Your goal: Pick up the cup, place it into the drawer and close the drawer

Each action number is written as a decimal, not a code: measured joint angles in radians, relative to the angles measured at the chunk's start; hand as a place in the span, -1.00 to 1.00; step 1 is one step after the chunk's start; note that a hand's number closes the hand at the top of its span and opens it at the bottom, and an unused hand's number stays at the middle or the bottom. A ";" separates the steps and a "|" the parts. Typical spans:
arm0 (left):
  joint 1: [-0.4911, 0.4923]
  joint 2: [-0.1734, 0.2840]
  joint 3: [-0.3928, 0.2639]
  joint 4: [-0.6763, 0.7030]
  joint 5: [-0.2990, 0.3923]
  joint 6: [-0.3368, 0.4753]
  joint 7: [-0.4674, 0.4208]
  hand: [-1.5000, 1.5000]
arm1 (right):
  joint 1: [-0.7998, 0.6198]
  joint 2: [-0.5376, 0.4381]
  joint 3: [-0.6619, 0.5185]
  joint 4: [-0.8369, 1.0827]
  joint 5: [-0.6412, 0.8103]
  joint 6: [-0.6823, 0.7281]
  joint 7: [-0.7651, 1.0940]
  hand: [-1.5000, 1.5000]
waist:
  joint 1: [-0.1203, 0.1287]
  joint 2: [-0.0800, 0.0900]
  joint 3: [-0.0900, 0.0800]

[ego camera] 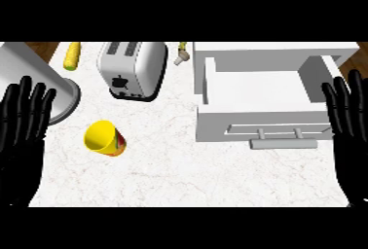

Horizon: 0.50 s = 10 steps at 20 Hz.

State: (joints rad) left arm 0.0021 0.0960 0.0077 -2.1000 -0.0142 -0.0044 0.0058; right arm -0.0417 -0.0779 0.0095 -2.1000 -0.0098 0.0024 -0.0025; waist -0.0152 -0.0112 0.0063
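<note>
A yellow cup (102,138) with a red and green band stands upright on the white marbled counter, left of centre. The white drawer (253,127) stands pulled open at the right, its inside bare, with a grey handle (283,143) on its front. My left hand (24,127) is at the left edge, open, fingers pointing up, a short way left of the cup. At the right edge my right hand (348,116) is open too, fingers up, beside the drawer's right wall. Neither hand touches anything.
A silver toaster (132,68) stands at the back, between the cup and the drawer. A large grey round pot (36,78) sits at the back left. A yellow corn cob (72,55) lies behind it. A small pale object (182,53) rests by the toaster.
</note>
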 measured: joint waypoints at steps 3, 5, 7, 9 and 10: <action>-0.015 0.039 0.033 0.018 0.084 -0.075 -0.010 -1.00 | -0.002 -0.009 -0.017 0.009 -0.009 0.011 -0.009 -1.00 | 0.007 0.006 -0.003; -0.032 0.076 0.062 0.042 0.166 -0.148 -0.027 -1.00 | 0.008 -0.005 -0.005 0.002 0.006 0.008 -0.011 -1.00 | 0.009 0.008 -0.005; -0.026 0.095 0.080 0.076 0.261 -0.207 -0.011 -1.00 | 0.023 -0.019 0.000 0.008 -0.010 0.034 0.003 -1.00 | 0.010 0.010 -0.006; -0.026 0.097 0.099 0.115 0.354 -0.229 0.041 -1.00 | 0.021 -0.033 0.017 0.034 -0.012 0.058 0.028 -1.00 | 0.015 0.013 -0.007; -0.032 0.099 0.110 0.156 0.384 -0.241 0.047 -1.00 | 0.022 -0.039 0.021 0.033 -0.019 0.067 0.047 -1.00 | 0.012 0.013 -0.007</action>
State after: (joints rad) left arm -0.0301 0.1953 0.1177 -1.9435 0.3694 -0.2455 0.0529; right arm -0.0192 -0.1165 0.0302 -2.0669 -0.0286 0.0694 0.0447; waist -0.0029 0.0021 -0.0004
